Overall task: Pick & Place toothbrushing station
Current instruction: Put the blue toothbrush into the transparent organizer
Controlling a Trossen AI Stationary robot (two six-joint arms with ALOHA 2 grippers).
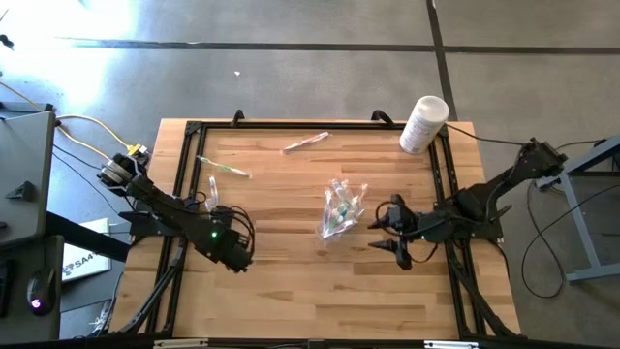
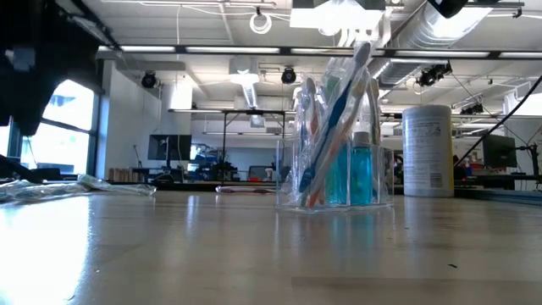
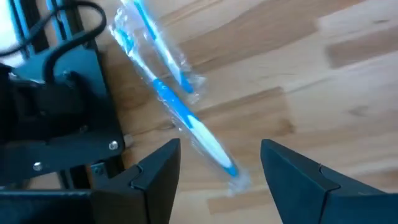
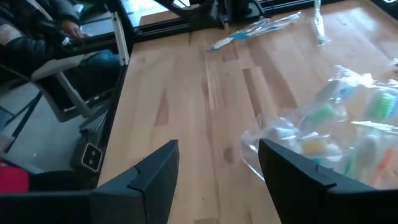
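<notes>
Left hand: near the counter's left edge, fingers partly open, holding nothing; a wrapped blue toothbrush lies just beyond its fingertips.
Right hand: just right of the clear holder, fingers parted, empty.
Clear holder: mid-counter, brushes and teal bottles inside.
Loose toothbrushes: green one toward the far left, pink one near the far edge.
White canister: far right corner.
Risk: the crinkly film may slip under a pinch; the wrapped brush may skid.
View difference: only the low view shows the holder standing upright; only the left wrist view shows the blue brush clearly.
</notes>
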